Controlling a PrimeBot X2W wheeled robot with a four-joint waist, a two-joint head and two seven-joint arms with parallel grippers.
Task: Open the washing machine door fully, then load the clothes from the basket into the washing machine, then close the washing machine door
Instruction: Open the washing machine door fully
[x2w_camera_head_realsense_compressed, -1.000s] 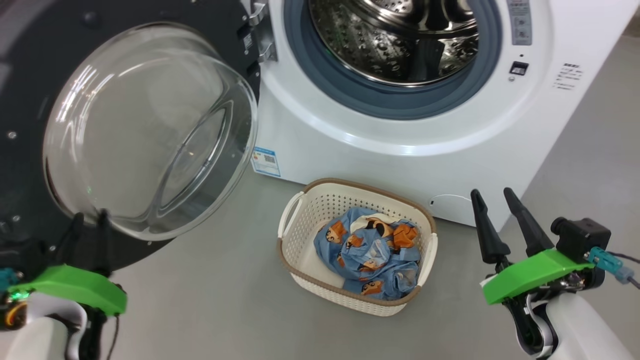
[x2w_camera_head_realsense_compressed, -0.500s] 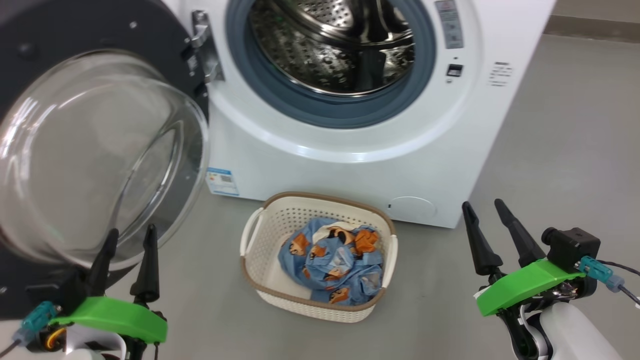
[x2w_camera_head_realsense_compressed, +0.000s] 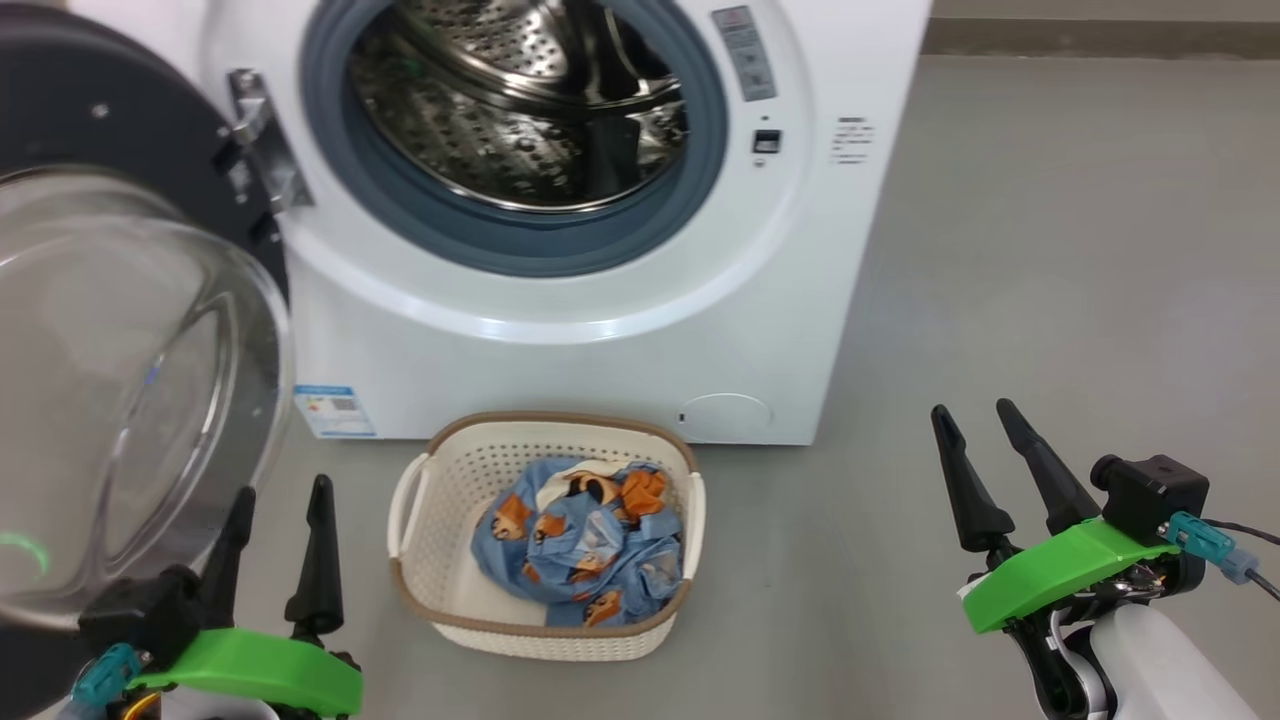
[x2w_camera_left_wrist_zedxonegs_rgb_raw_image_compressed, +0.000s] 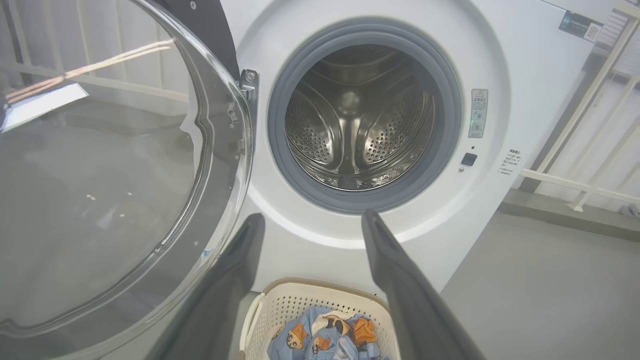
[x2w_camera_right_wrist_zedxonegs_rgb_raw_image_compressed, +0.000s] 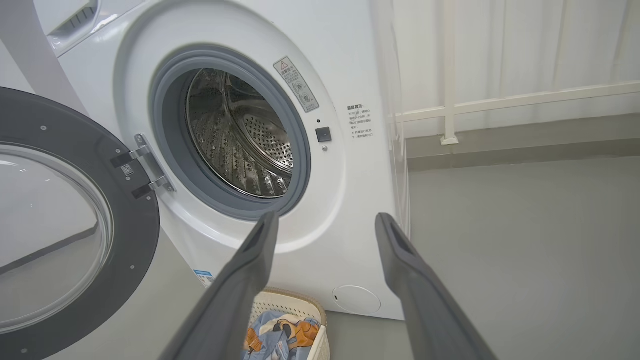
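Door (x2w_camera_head_realsense_compressed: 120, 380) stands open at far left; clothes (x2w_camera_head_realsense_compressed: 580, 550) lie in the basket (x2w_camera_head_realsense_compressed: 545, 420), bottom centre, before the washing machine (x2w_camera_head_realsense_compressed: 560, 370). Left gripper (x2w_camera_head_realsense_compressed: 283, 487) and right gripper (x2w_camera_head_realsense_compressed: 970, 407), in the lower corners, gape wide, empty.

Right claw (x2w_camera_right_wrist_zedxonegs_rgb_raw_image_compressed: 327, 216) spread before the open-doored washing machine (x2w_camera_right_wrist_zedxonegs_rgb_raw_image_compressed: 360, 65).

A laundry corner: a white washing machine (x2w_camera_head_realsense_compressed: 600, 380) on a bare grey floor (x2w_camera_head_realsense_compressed: 1050, 250), a basket (x2w_camera_head_realsense_compressed: 545, 418) of clothes (x2w_camera_head_realsense_compressed: 580, 555) near it, white railing (x2w_camera_right_wrist_zedxonegs_rgb_raw_image_compressed: 525, 99) far right.
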